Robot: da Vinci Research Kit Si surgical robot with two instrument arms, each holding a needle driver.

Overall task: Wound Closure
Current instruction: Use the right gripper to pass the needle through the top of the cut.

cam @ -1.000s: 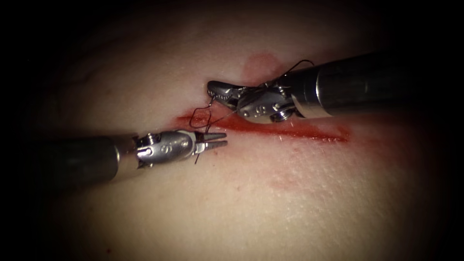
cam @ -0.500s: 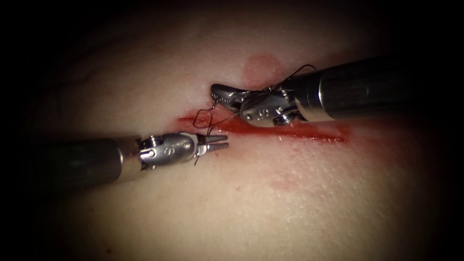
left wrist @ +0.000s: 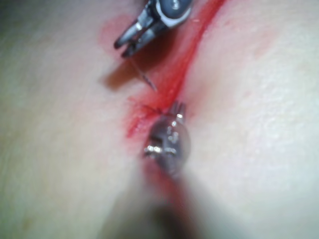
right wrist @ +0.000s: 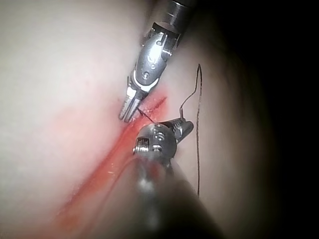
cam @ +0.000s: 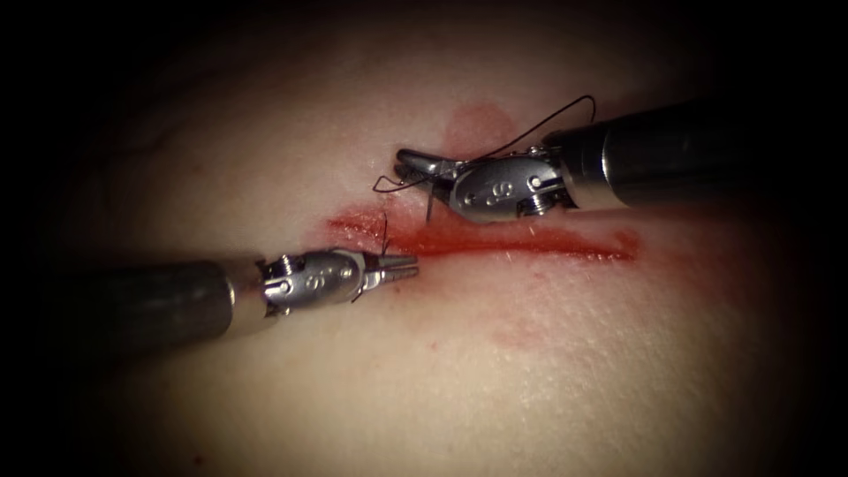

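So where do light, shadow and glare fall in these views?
Endoscope view: light pools on the tissue, dark toward the edges; glare on the left pincer, slightly open beside thread, and on the right pincer, also slightly open by thread. Left wrist view: the right pincer throws a shadow on the tissue beside the cut. Where the needle is, I cannot tell.

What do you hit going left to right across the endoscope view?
Left arm's shaft → left tool, jaws slightly open beside the thread → right tool, thread at its jaws → right arm's shaft.
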